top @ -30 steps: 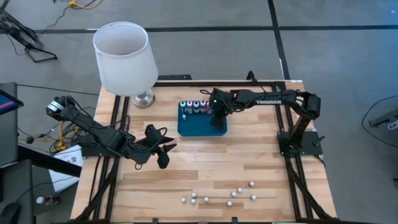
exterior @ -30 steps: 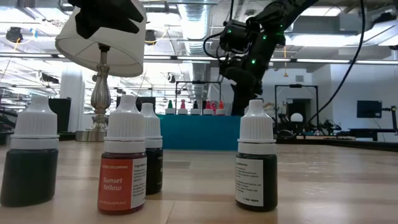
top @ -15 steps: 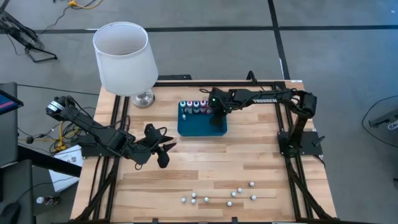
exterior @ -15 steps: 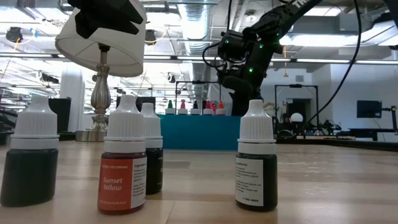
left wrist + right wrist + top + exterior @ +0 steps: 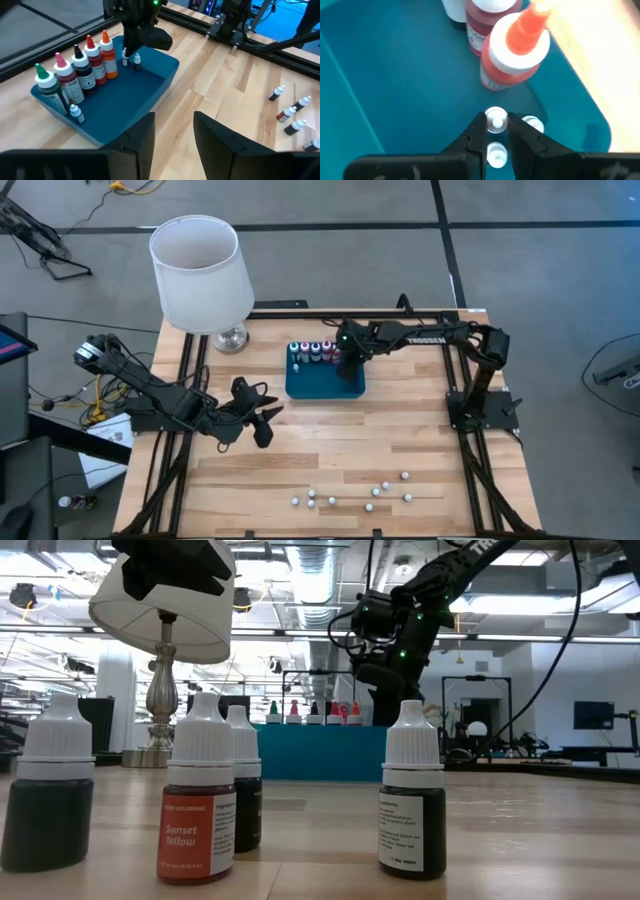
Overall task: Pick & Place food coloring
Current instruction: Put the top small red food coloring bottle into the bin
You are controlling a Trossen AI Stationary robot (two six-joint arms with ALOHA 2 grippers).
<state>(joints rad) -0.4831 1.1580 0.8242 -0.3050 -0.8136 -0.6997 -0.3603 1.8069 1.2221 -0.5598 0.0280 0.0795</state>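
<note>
We see small dropper bottles (image 5: 368,491) waiting loose at the surface's (image 5: 400,440) six o'clock edge, the left tool (image 5: 258,418) idling spread at nine o'clock, and the right tool (image 5: 496,131) over the tray's (image 5: 320,385) one o'clock corner, pinching a white-capped bottle (image 5: 495,121), seemingly to set it beside its neighbours.

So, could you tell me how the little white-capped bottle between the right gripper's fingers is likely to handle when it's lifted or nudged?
The small bottle looks tiny and plastic, so probably very light and stiff. It is narrow and upright in the teal tray, so a nudge could tip it. The right gripper closes only on its ribbed round cap, which may slip or twist.
</note>
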